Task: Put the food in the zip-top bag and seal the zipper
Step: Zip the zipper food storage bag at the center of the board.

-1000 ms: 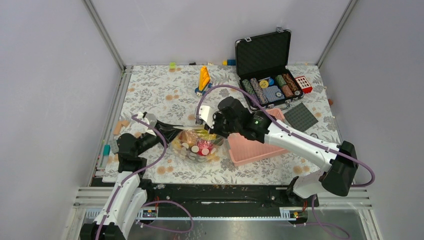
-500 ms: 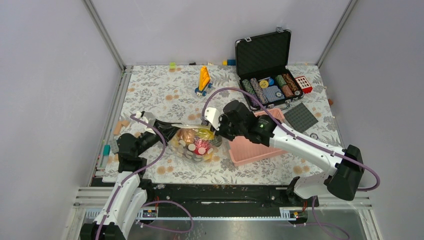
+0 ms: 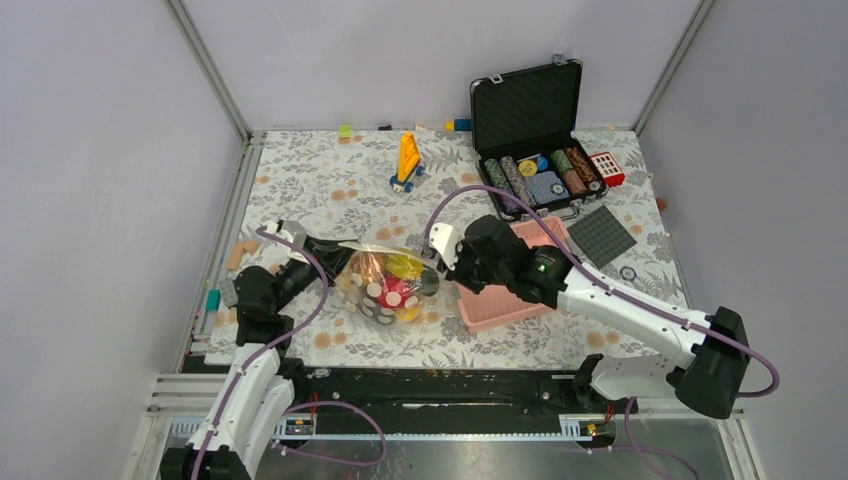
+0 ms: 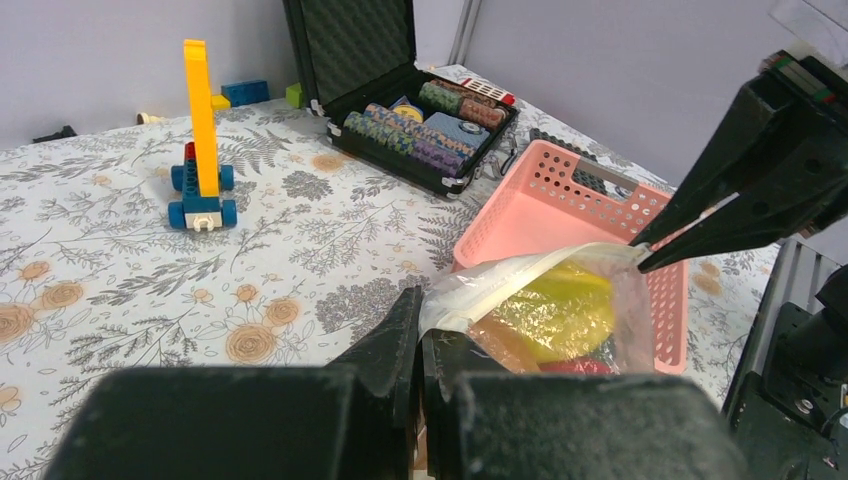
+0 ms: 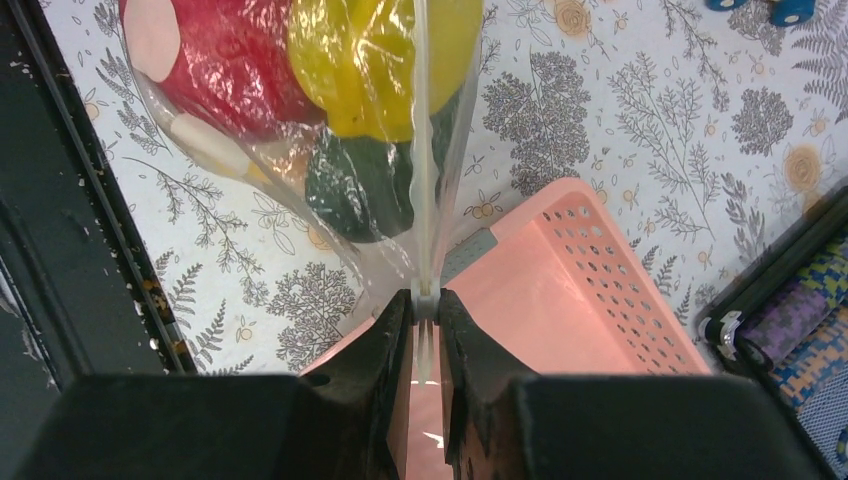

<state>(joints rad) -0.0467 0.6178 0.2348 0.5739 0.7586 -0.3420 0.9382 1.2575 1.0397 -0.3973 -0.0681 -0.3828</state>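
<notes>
The clear zip-top bag point(image 3: 385, 287) hangs stretched between my two grippers above the floral table. Inside it lies the food: a yellow piece point(image 5: 380, 60), a red piece point(image 5: 220, 60) and a dark green piece point(image 5: 350, 185). My left gripper point(image 4: 420, 322) is shut on the bag's left mouth corner, seen from above as the left gripper point(image 3: 337, 258). My right gripper point(image 5: 425, 305) is shut on the zipper point(image 5: 421, 150) at its white slider end, over the pink basket's edge. From above, the right gripper point(image 3: 441, 263) sits at the bag's right end.
The pink slotted basket point(image 3: 505, 305) lies just right of the bag, under my right wrist. An open black case point(image 3: 535, 150) of poker chips stands at the back right, beside a grey baseplate point(image 3: 600, 235). A yellow-and-blue brick toy point(image 3: 407, 160) stands at the back middle.
My right gripper has slid to the right and nearer along the bag's mouth, pulling it taut. The bag now hangs rounder between the grippers. The left gripper has held still.
</notes>
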